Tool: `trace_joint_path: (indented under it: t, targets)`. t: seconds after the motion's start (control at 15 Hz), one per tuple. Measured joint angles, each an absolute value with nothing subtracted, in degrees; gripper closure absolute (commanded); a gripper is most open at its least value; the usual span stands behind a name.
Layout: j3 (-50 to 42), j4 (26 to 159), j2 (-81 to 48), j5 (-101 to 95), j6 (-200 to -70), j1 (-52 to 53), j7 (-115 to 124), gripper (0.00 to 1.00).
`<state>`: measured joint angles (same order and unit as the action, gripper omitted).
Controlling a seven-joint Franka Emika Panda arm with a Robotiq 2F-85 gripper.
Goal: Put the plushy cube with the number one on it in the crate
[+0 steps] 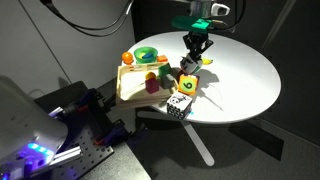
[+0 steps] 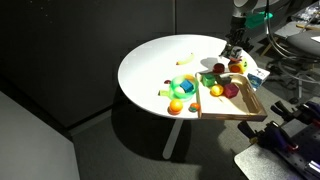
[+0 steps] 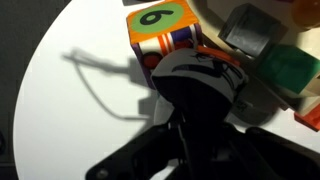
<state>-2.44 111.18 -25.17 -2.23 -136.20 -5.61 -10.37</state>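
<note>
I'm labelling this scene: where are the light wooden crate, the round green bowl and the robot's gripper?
Light wooden crate (image 1: pixel 135 93): exterior view, near wall.
Round green bowl (image 1: pixel 146 60): exterior view, near rim.
Gripper (image 1: pixel 196 62): exterior view, between fingertips.

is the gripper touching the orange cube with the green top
Cannot tell. In the wrist view the held toy covers a corner of the orange cube's near side, hiding any contact or gap. Both exterior views are too small to settle it.

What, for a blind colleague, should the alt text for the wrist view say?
A dark gripper fills the lower middle, its jaws blurred, close to a soft cube whose orange top shows a digit on a green oval. On the white table, a green block and a grey object sit at right.
</note>
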Motion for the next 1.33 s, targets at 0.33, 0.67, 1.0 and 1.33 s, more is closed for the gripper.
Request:
trace_joint_path:
  t: [0.33,0.67,1.0,1.33]
  targets:
    - [-1.56,117.70,-21.18,-0.95,-136.21,-6.24,-16.56,0.95]
    - [-1.66,122.64,-19.30,-0.97,-136.03,-6.53,-20.37,0.95]
    - [-2.34,126.01,-18.06,-2.31,-134.30,-6.54,-20.61,0.95]
    - [-2.66,128.26,-17.45,-2.90,-135.26,-6.51,-20.54,0.95]
